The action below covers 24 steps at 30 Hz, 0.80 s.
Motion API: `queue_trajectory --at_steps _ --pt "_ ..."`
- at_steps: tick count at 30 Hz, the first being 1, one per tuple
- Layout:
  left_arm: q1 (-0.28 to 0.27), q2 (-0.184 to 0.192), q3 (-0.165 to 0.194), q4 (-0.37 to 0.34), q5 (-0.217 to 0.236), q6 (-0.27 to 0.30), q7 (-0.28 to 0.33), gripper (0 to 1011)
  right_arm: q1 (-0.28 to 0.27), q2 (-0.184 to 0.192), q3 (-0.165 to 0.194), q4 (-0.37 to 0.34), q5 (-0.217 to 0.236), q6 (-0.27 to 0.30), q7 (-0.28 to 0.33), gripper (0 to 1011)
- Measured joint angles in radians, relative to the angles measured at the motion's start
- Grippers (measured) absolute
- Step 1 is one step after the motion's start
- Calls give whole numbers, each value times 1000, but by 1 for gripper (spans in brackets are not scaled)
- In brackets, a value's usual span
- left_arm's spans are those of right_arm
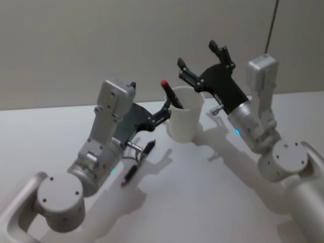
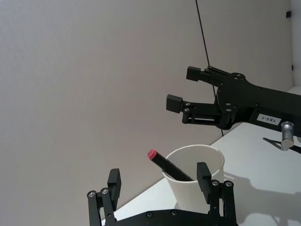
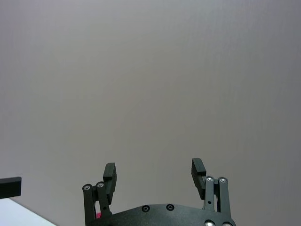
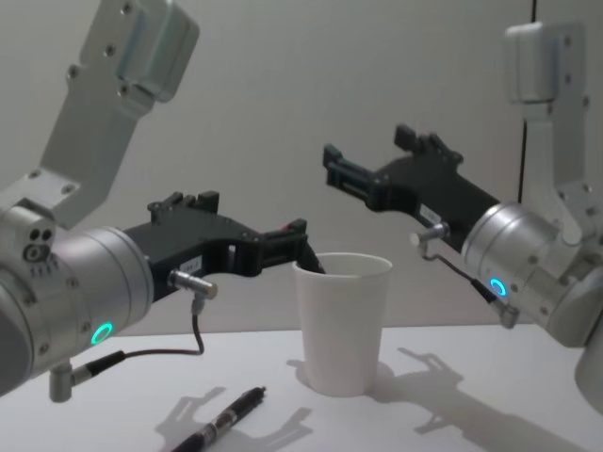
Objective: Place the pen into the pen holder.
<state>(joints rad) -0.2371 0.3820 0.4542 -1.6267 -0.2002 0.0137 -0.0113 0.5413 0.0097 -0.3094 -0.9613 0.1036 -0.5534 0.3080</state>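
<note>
Standing in the white cup point(image 1: 185, 119) is the red-tipped pen point(image 1: 170, 93). Its low end is down inside the cup. Its red end pokes up over the rim and leans toward the left claw point(image 1: 163, 114).

The left claw is wide open and holds nothing. Its fingertips are right up beside the cup's rim, on the side where the pen leans. I cannot tell if a fingertip touches the cup. From the left wrist view, the left claw point(image 2: 159, 174) points at the cup point(image 2: 186, 193), and the pen point(image 2: 164, 165) shows between its two fingers, just past them.

The right claw point(image 1: 198, 56) is wide open too, with nothing in it. It hangs in the air, higher than the cup's rim. The cup is below it and a little toward the left claw. In the chest view, the right claw point(image 4: 367, 146) is above the cup point(image 4: 344, 320), and the left claw point(image 4: 283, 240) is lower, level with the rim. The right wrist view shows the right claw point(image 3: 154, 168) with its fingers far apart.

A black pen point(image 1: 136, 164) lies flat on the white table point(image 1: 202, 192). It is under the left arm, on the near side of the left claw and well apart from the cup.
</note>
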Motion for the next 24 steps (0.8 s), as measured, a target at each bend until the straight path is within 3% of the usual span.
queue_trajectory --at_steps 10,24 --pt "0 0 0 0 0 0 0 1001 -26 15 4 -37 8 27 -11 1001" --pt "0 0 0 1 0 0 0 1001 -150 88 23 -219 50 159 -65 1001"
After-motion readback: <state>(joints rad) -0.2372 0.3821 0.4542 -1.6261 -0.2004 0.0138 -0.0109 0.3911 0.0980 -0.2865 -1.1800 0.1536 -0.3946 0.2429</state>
